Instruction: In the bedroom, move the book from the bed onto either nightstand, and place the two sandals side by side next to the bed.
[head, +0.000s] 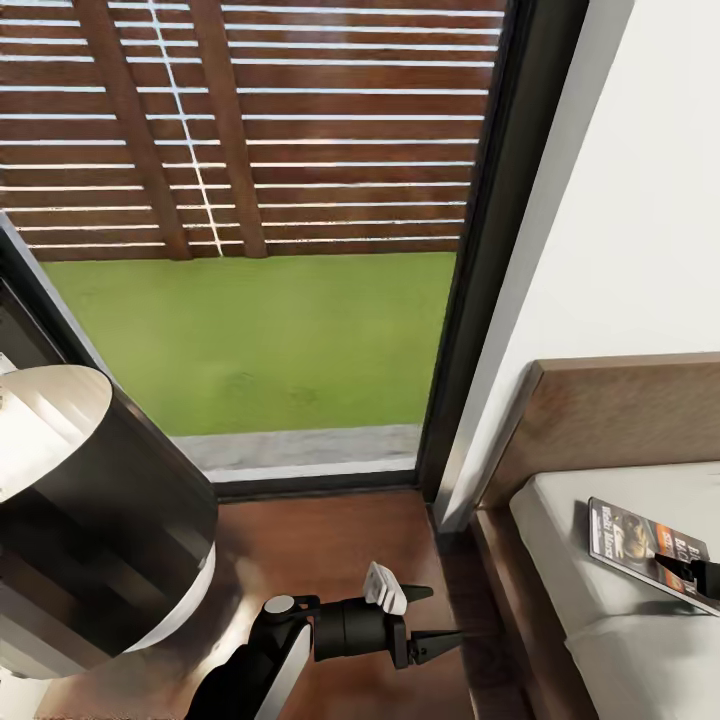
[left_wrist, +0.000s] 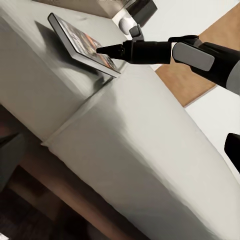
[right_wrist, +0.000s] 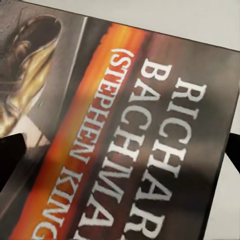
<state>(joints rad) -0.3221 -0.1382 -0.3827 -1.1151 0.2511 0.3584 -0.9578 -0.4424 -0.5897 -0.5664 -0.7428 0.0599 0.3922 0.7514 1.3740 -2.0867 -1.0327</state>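
Note:
The book (head: 640, 545) lies on the pale-grey mattress of the bed (head: 600, 660), near the headboard end. Its dark cover with the orange band and white "RICHARD BACHMAN" lettering faces the right wrist view (right_wrist: 125, 130). My right gripper (head: 668, 568) is at the book's near corner, open, with one finger (left_wrist: 107, 50) resting over the cover. My left gripper (head: 440, 618) hovers open beside the bed, above a glossy reddish-brown surface (head: 300, 550) that looks like the nightstand top. The sandals are out of view.
A large black lamp shade (head: 90, 510) with a white inside stands close at the left. A dark-framed window (head: 480, 300) looks onto grass and a slatted fence. The bed's brown headboard (head: 620, 420) meets a white wall at the right.

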